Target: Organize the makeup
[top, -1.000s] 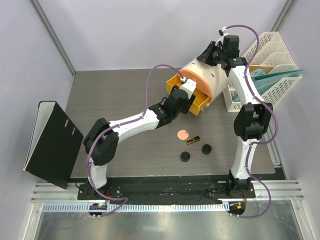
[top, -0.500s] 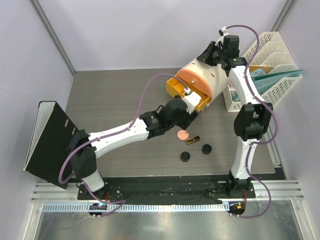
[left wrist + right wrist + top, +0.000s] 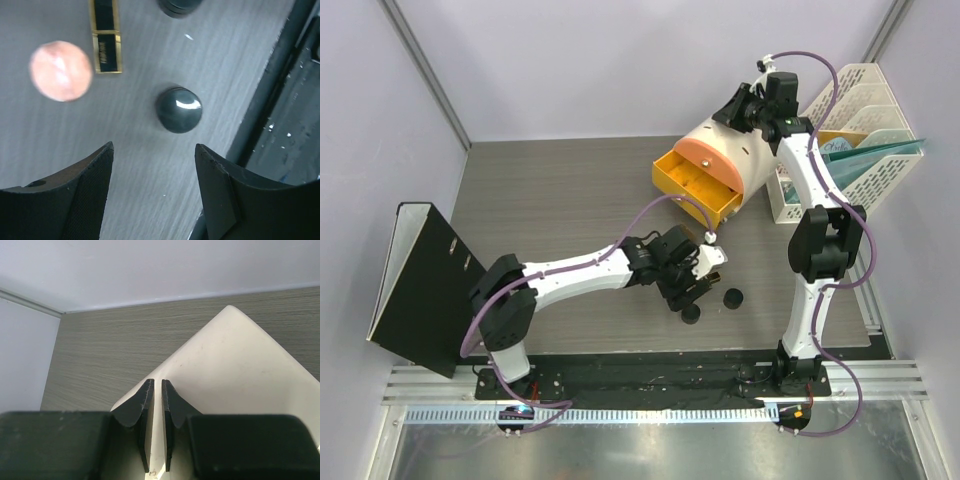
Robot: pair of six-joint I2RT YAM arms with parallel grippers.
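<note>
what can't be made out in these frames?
Top view: pink compact and lipstick hidden under the left gripper.
Left wrist: compact blurred; lipstick and far black jar cut off by the top edge.
Right wrist: whether the right gripper clamps the cream box; the gap shows only cream.
Top view: contents of the yellow drawer too small.

Left fingers [image 3: 65,200] now over black jar [image 3: 179,110]
</note>
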